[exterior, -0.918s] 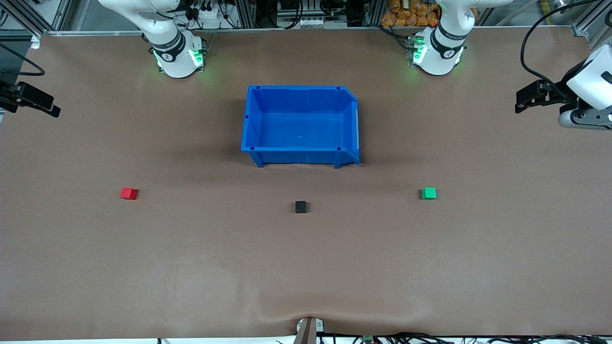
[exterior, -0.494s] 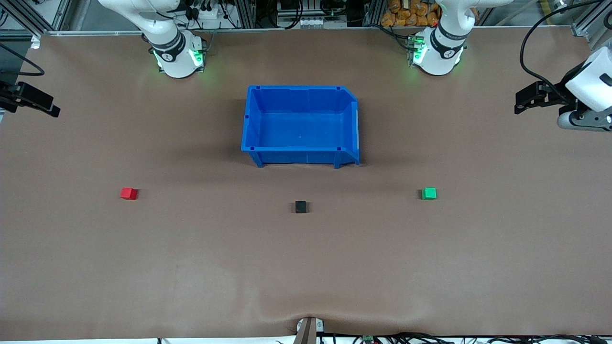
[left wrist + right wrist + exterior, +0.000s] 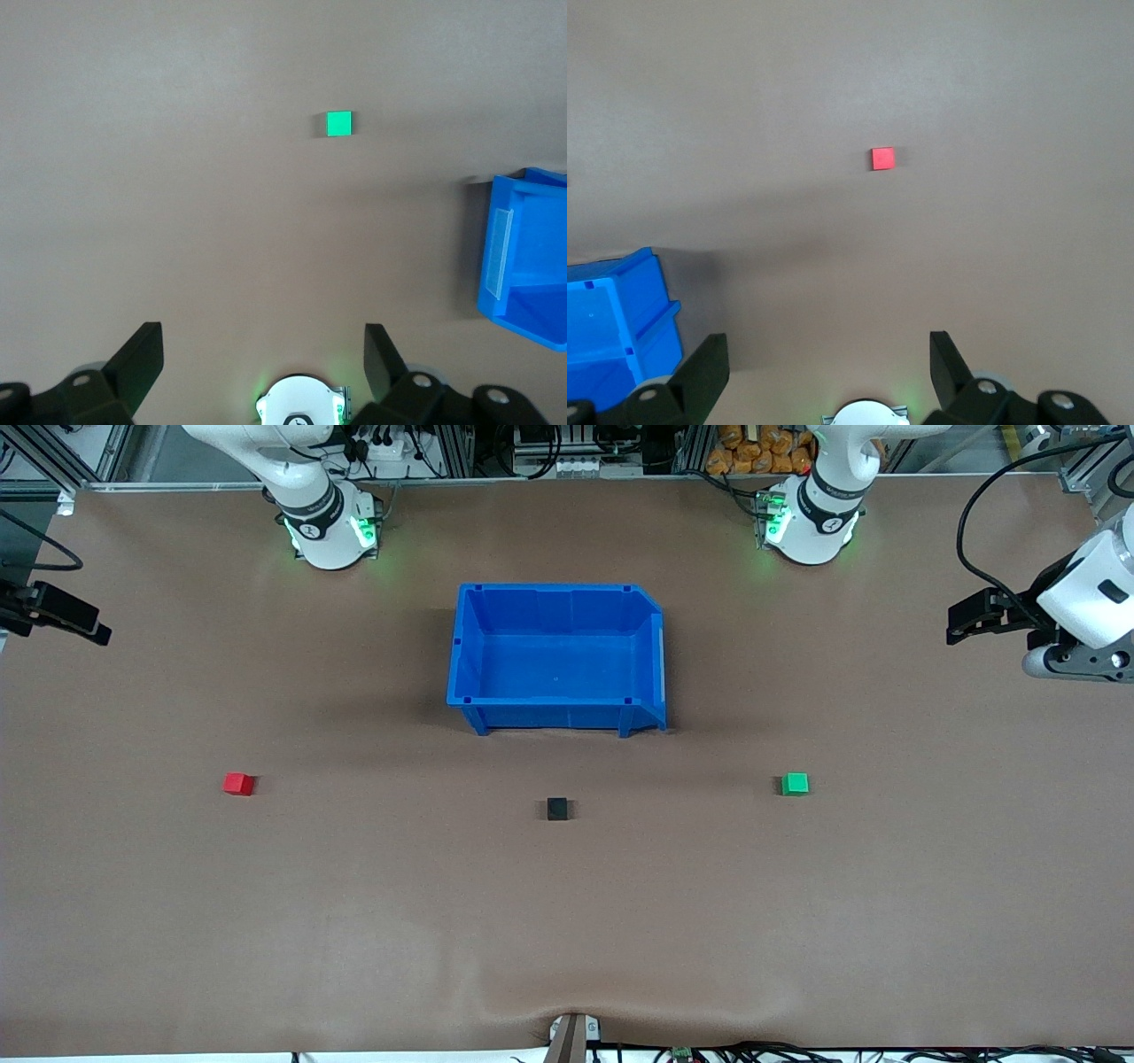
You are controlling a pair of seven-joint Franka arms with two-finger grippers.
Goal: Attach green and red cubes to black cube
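- Front view: black cube (image 3: 557,809) is seen on the table (image 3: 567,921), nearer the camera than the bin (image 3: 556,657).
- Red cube (image 3: 237,783) lies toward the right arm's end, green cube (image 3: 795,783) toward the left arm's end; both are well apart from the black cube.
- Left gripper (image 3: 263,359) is held over the table at its arm's end, fingers spread, nothing held.
- Right gripper (image 3: 828,359) is held likewise at its arm's end, fingers spread, nothing held.
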